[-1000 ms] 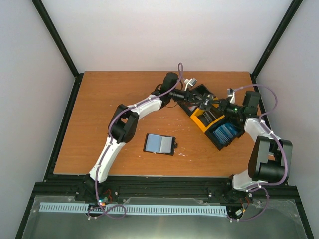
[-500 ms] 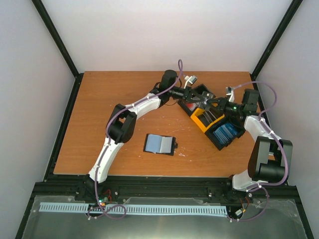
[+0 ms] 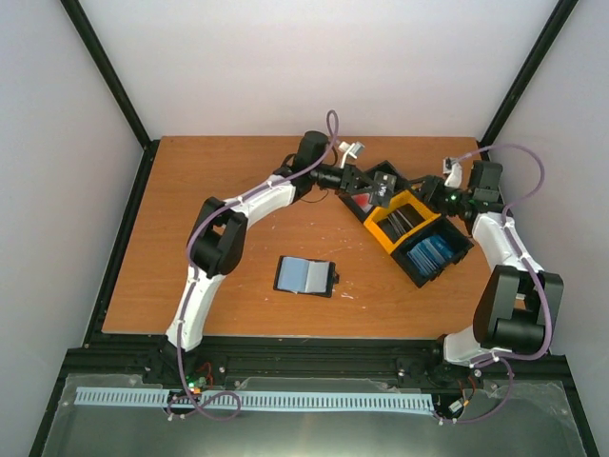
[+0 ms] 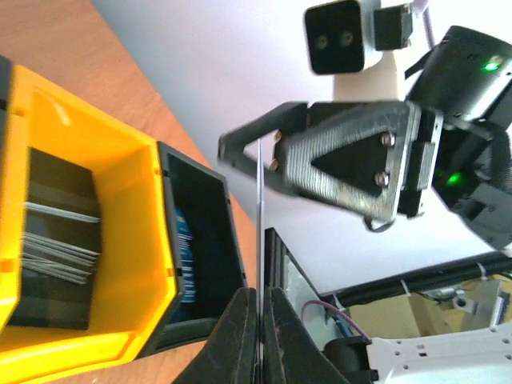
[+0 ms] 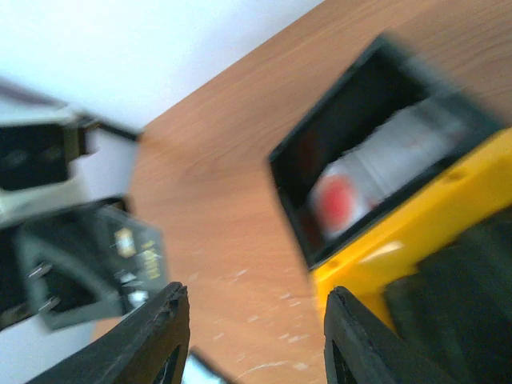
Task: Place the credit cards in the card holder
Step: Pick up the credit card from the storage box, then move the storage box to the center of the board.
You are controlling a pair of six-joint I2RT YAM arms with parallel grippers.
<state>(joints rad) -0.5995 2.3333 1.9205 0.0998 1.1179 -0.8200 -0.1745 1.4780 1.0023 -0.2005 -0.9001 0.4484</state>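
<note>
My left gripper is shut on a dark grey credit card, held above the row of trays. In the left wrist view the card shows edge-on as a thin line rising from between the closed fingertips. My right gripper stands open just to the right of the card, holding nothing. In the right wrist view its gripper is wide apart, with the grey card off to the left. The card holder lies open on the table's middle, a light blue card showing inside.
A joined row of trays sits at the back right: a black tray with red-and-white cards, a yellow tray with grey cards, and a black tray with blue cards. The right arm hangs close in front of the left wrist camera.
The right gripper opened, let go of the grey card and drew back to the right. The left gripper shut on that card and moved slightly left with it.
</note>
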